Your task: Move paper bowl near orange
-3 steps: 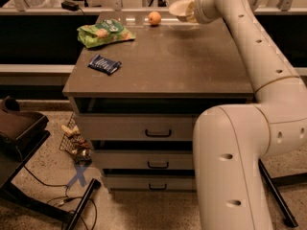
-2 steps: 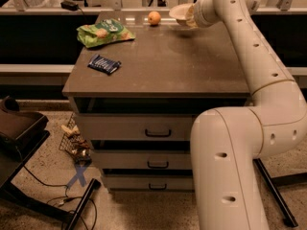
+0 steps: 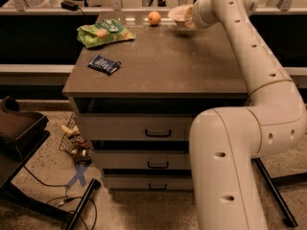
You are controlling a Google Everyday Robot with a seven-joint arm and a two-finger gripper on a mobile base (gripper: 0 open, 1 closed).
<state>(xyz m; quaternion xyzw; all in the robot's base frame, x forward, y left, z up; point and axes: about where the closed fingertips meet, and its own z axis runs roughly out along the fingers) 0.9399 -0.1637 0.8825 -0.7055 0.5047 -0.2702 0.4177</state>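
Note:
The orange [image 3: 154, 17] sits at the far edge of the brown cabinet top [image 3: 163, 61]. The off-white paper bowl [image 3: 178, 14] is a short way right of the orange and apart from it. My gripper [image 3: 188, 16] is at the bowl's right rim, opening, at the end of the white arm [image 3: 249, 71] that reaches in from the right.
A green snack bag [image 3: 104, 32] lies at the back left of the top, and a dark blue packet [image 3: 104, 64] lies in front of it. The cabinet has drawers [image 3: 158, 133] below. Cables and a black stand lie on the floor at the left.
The gripper has begun to open at the bowl. The orange, bag and packet have not moved.

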